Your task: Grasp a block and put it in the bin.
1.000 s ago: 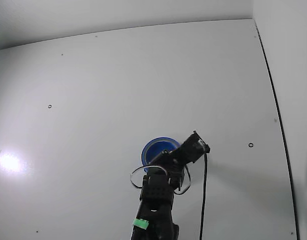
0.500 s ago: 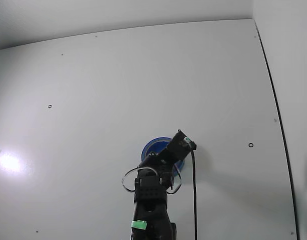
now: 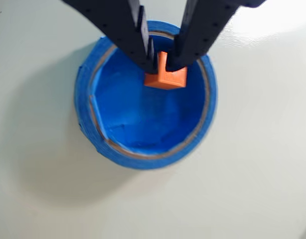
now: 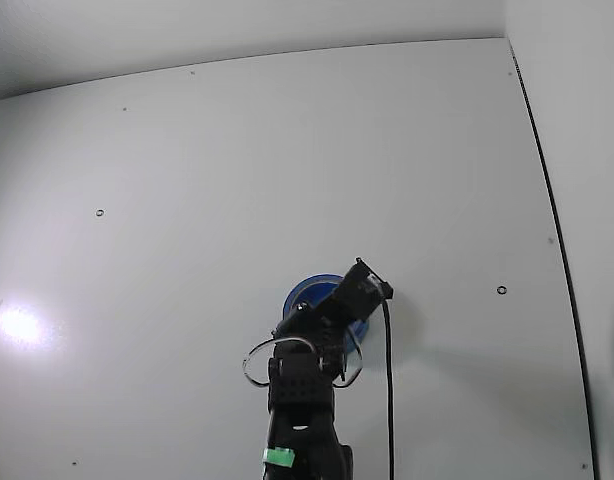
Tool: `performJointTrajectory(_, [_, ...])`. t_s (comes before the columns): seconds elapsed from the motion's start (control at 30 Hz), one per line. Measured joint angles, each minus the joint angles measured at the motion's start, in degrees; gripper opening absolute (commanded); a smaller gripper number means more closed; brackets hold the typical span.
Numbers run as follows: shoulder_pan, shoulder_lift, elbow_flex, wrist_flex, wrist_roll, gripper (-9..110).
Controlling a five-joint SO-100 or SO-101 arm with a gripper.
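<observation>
With the block lying inside, I hold my shut claw tips above the bin's far side.

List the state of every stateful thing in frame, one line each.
gripper: shut, empty, held over the bowl's opening.
orange-red cube: lying inside the bowl, not held by the fingers.
blue bowl: upright on the table, the cube lying inside; mostly hidden behind the arm in the fixed view.

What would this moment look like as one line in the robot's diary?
gripper: shut, empty | position: above bin interior | block: in bin
</observation>
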Motion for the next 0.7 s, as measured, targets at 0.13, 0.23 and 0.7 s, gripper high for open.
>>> performJointTrajectory(0.13, [0.00,11.16,0.00,0.00,0.00,0])
performJointTrajectory(0.23, [0.00,22.32,0.00,0.70,0.00,0])
performJointTrajectory(0.7, [-0.09,39.90,0.00,10.11,8.35,0])
